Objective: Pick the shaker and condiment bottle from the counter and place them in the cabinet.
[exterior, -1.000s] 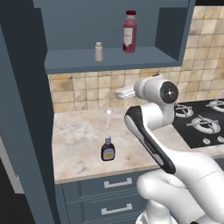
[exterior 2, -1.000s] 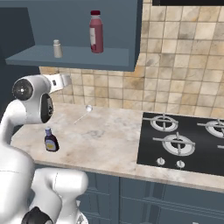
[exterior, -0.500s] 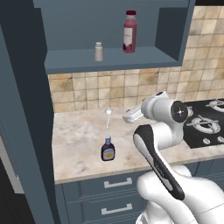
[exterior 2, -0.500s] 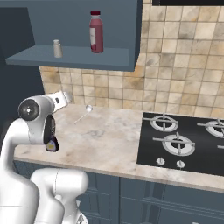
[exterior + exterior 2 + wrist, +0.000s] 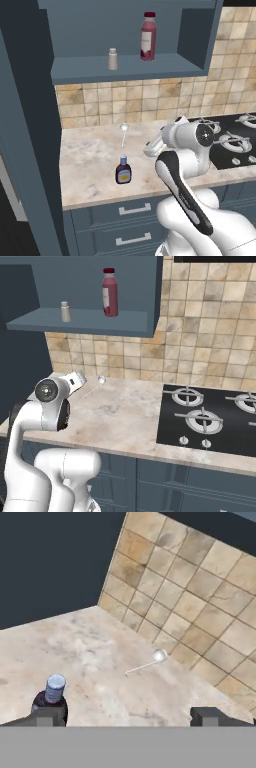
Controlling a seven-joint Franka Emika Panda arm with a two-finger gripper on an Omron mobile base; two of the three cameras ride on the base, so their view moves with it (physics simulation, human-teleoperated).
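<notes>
End effector point(image 5: 125, 716) fully open, nothing held, hovering over the worktop point(image 5: 95, 160). One condiment bottle point(image 5: 123, 170) upright near the worktop's front edge. One small spoon point(image 5: 123, 132) lies near the worktop's back edge. On the cabinet point(image 5: 120, 67) shelf: one shaker point(image 5: 113, 59), one red bottle point(image 5: 147, 36), apart.

Left and right base views: behind the arm, facing forward and down, sharing counter point(image 5: 95, 165) and cabinet point(image 5: 80, 321). Hand view: low, close over the counter, facing the tiled wall point(image 5: 190, 602).
</notes>
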